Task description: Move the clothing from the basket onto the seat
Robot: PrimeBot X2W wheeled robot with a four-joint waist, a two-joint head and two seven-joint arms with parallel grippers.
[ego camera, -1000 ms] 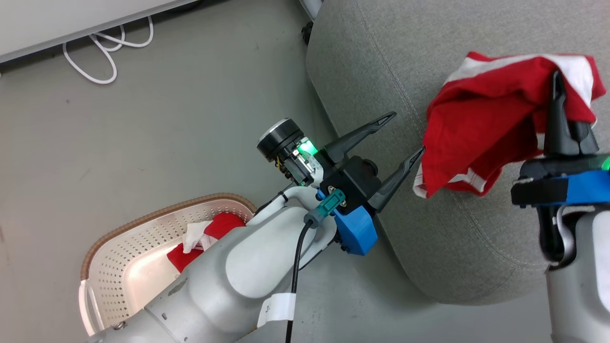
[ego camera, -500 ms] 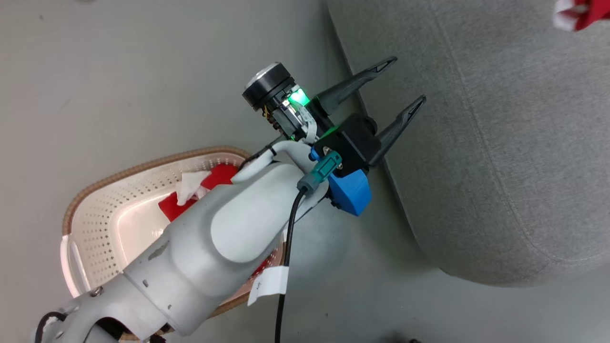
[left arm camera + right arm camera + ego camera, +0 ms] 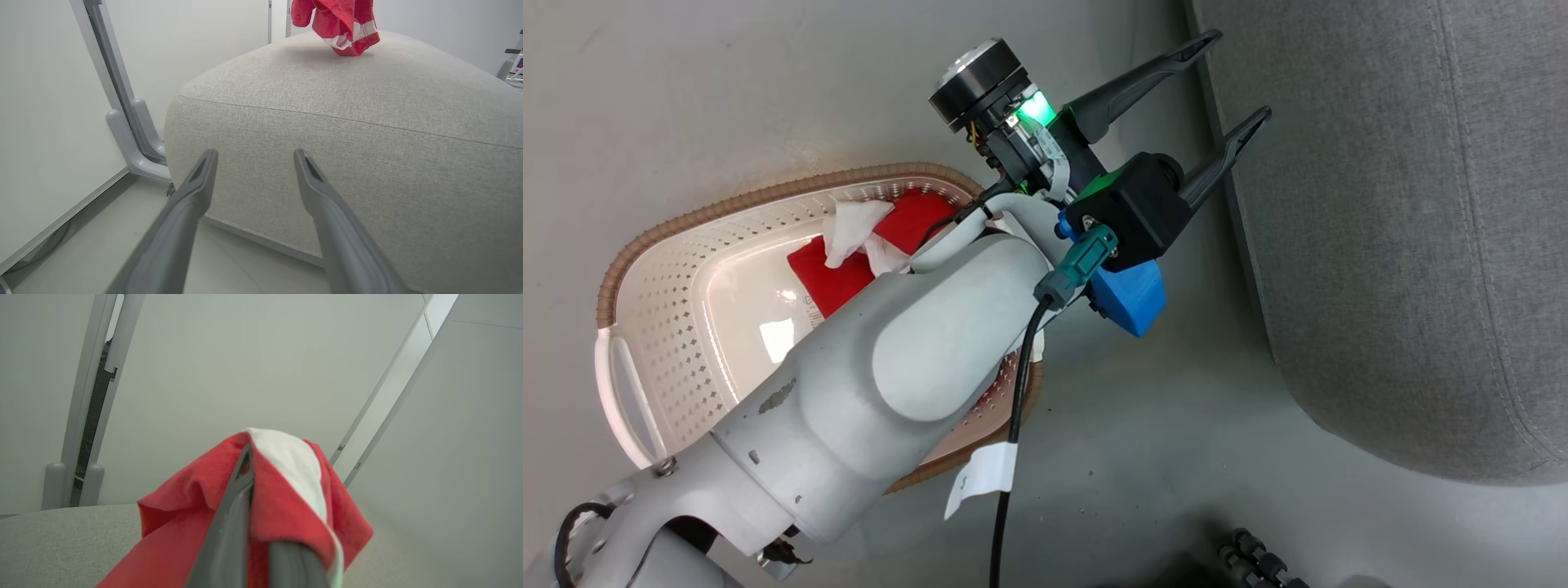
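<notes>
Right wrist view: right gripper (image 3: 247, 457) is clamping shut on a red garment (image 3: 286, 514), its white trim draping over the fingertip and the cloth hanging above the grey seat (image 3: 61, 543). Left wrist view is showing that same garment dangling over the seat top, lowest fold at or just above the fabric; can't tell if it's touching. Head view: second red garment (image 3: 837, 278) with a white patch is lying in the basket (image 3: 662, 310), partly hidden by the left forearm. Basket is sitting on the floor (image 3: 727, 98) near the seat's rounded edge. Left gripper (image 3: 1237, 75) is hovering wide open and empty, fingers pointing at the seat's side.
</notes>
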